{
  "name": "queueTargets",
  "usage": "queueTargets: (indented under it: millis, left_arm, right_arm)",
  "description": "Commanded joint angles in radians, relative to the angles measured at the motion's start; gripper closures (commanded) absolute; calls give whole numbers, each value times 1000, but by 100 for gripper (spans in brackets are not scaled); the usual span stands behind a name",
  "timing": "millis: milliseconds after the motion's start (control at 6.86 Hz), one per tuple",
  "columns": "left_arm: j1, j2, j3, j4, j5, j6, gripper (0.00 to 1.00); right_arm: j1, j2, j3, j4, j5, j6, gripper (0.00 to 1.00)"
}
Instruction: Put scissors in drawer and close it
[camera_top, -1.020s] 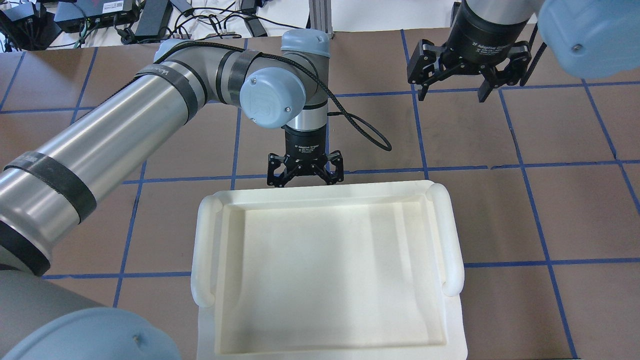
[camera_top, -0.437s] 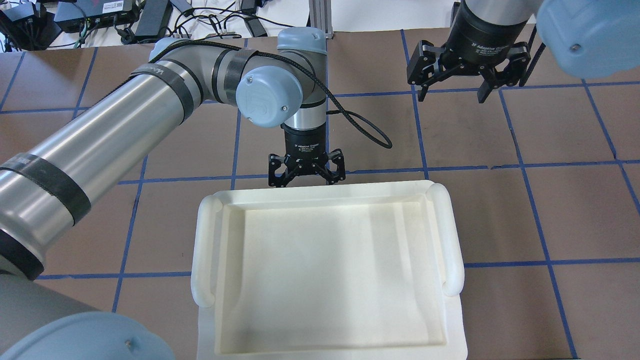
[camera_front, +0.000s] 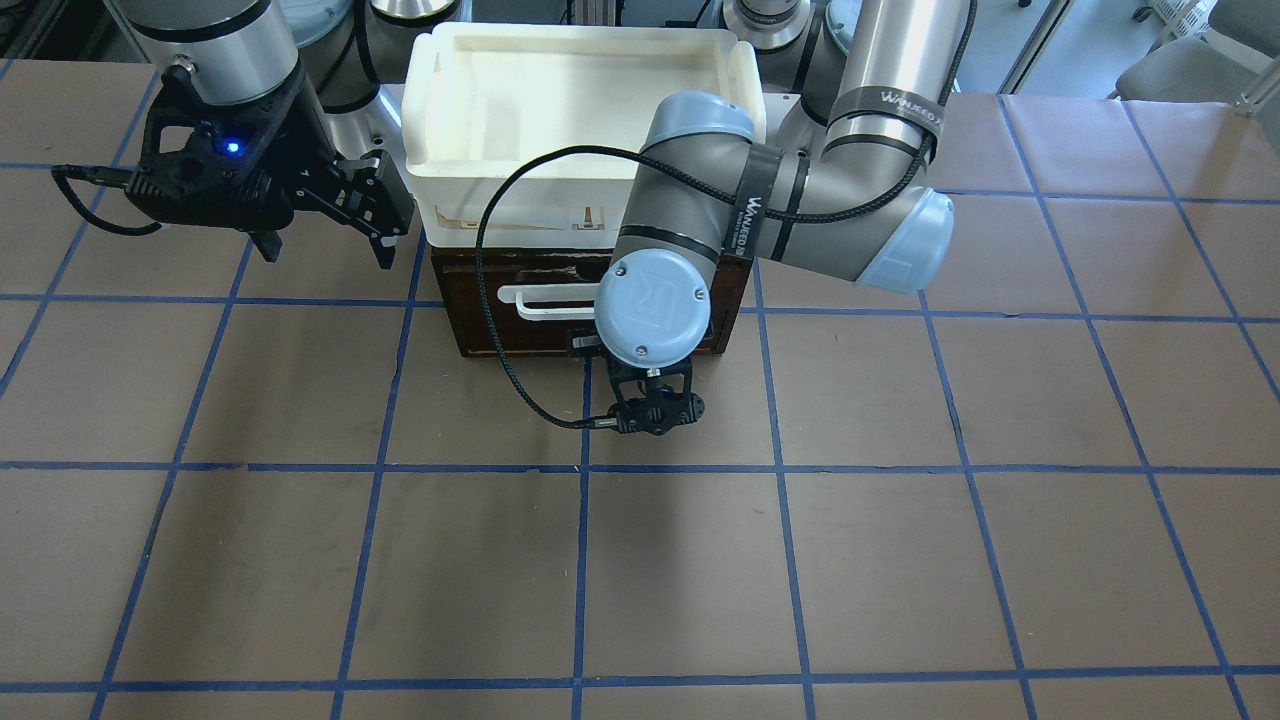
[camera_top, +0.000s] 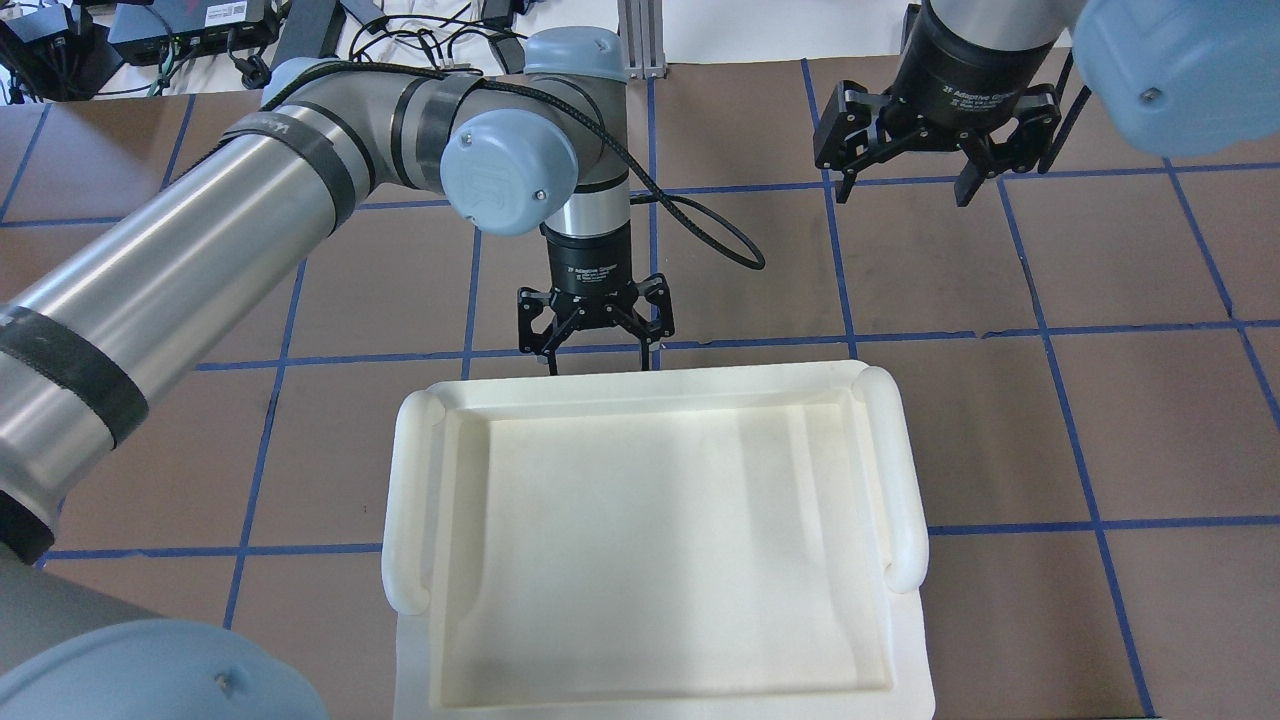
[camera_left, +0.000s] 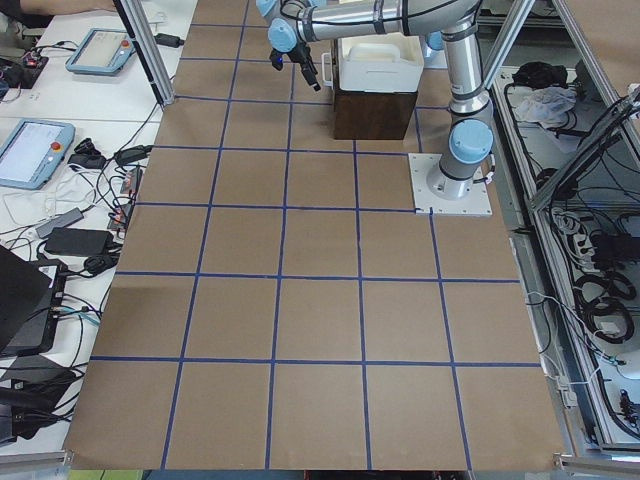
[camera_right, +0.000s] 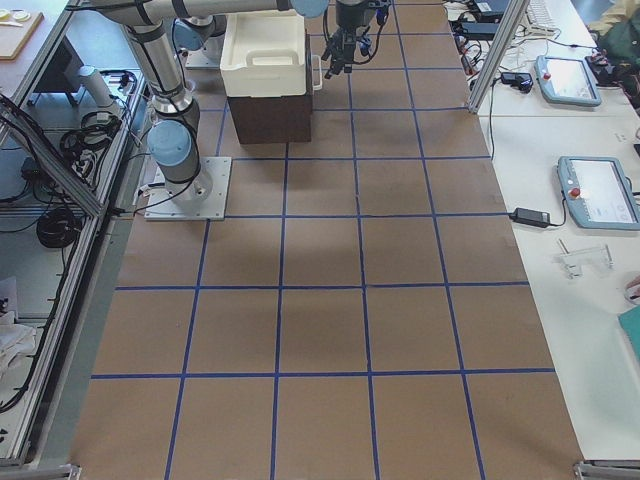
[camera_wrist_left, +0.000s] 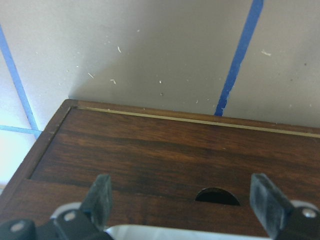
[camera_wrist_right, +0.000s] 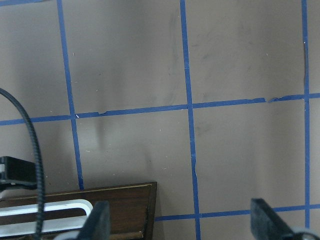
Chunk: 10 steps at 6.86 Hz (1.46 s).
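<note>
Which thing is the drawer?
Find the brown table with blue lines. On it, under the white tray, sits the dark wooden drawer. Only it has a white bar handle on its front.

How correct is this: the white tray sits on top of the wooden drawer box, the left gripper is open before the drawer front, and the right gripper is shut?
One part is wrong: the right gripper is open, its fingers wide apart in the overhead exterior view. The rest stands.
</note>
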Motion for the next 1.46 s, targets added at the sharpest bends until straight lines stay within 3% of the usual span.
queueTargets:
  millis: [0,146,437,874,1020,1311]
  left_arm:
    - [102,44,72,19,-1,21,0]
    - [147,68,107,24,2,80,0]
    - [193,125,117,51,120,215,0]
    - [360,228,119,114,136,444,0]
    - [385,275,119,111,194,530,0]
    - [391,363,79,76,200,558,0]
  right_arm:
    - [0,0,0,0,0,0,0]
    - [0,0,0,1,0,0,0]
    - [0,0,0,3,-5,0,0]
    - [0,0,0,1,-3,0,0]
    - [0,-1,0,4,-5,0,0]
    - [0,0,0,1,-3,0,0]
